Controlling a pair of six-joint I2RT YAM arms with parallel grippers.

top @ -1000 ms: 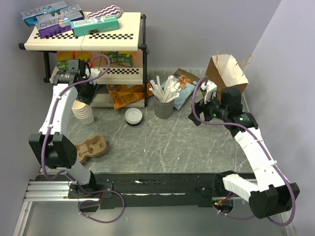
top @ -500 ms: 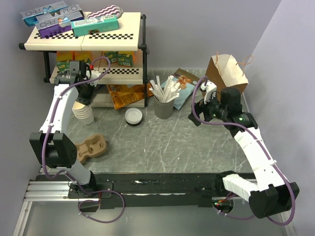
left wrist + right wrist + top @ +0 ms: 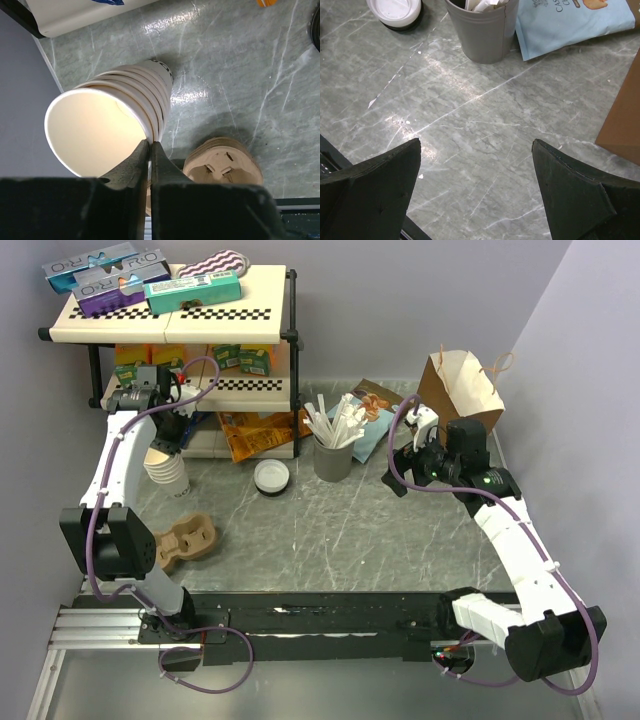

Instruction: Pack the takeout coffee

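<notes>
you're barely into it: left hand (image 3: 150, 147) pinches the rim of the top stacked cup (image 3: 92, 132), right hand (image 3: 475, 150) hangs wide open near the bag (image 3: 458, 390), no lidded takeout coffee in view, nothing packed.

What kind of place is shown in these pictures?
Probably a mock café takeaway counter built for robot practice: a stack of paper cups, a holder of straws, a paper bag and a shelf of snack packets on a table.

mid table (image 3: 380, 540): wide open
far edge: shelf (image 3: 180, 360), straw holder (image 3: 333, 458), paper bag (image 3: 462, 388)
left edge: cup stack (image 3: 168, 468), carrier (image 3: 185, 540) in the way
</notes>
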